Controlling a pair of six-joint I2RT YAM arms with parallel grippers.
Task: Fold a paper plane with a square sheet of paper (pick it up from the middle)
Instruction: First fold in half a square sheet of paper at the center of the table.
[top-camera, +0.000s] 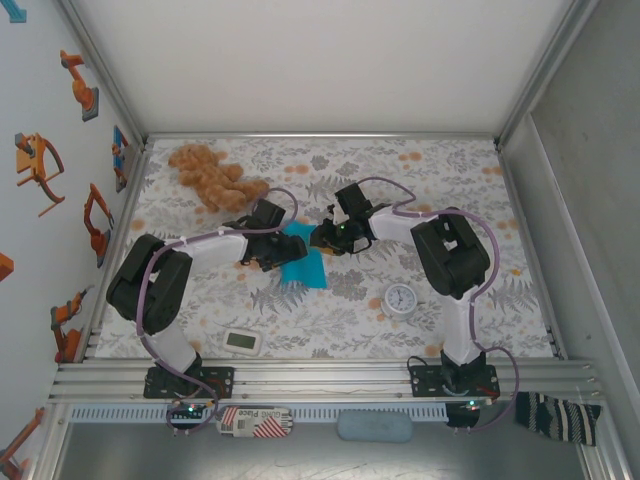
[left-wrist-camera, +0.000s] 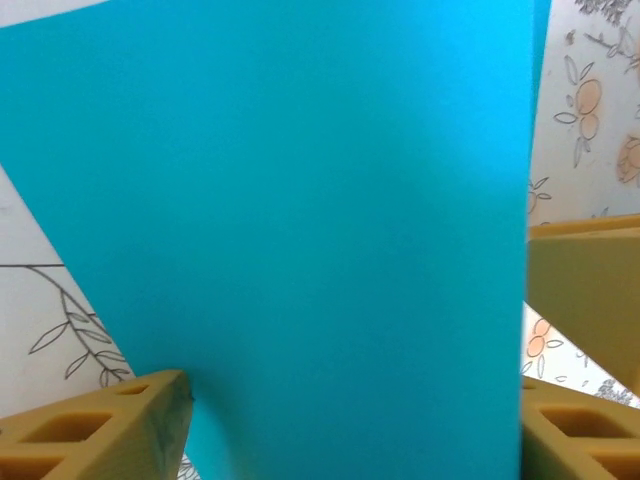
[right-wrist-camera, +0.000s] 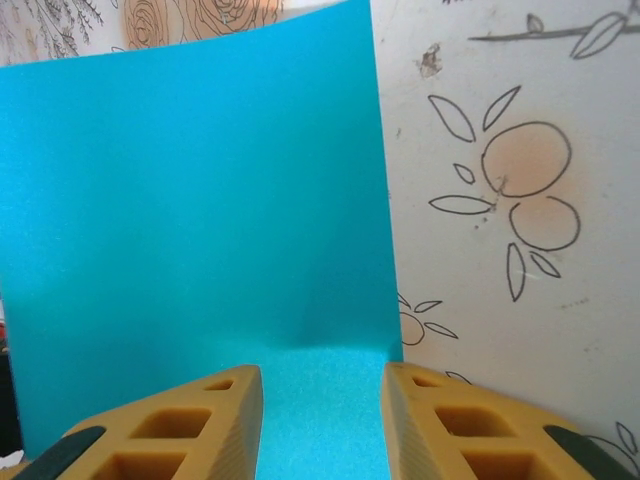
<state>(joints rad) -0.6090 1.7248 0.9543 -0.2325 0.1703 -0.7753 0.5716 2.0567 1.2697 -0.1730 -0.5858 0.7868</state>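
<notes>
Turquoise sheet mid-surface, between teddy bear far-left and clock near-right. Plain, smooth, far edge slightly bowed. Left end effector and right end effector both released, jaws straddling it.

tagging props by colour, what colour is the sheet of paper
The square sheet of paper is plain turquoise-blue, best seen in the left wrist view.
</notes>
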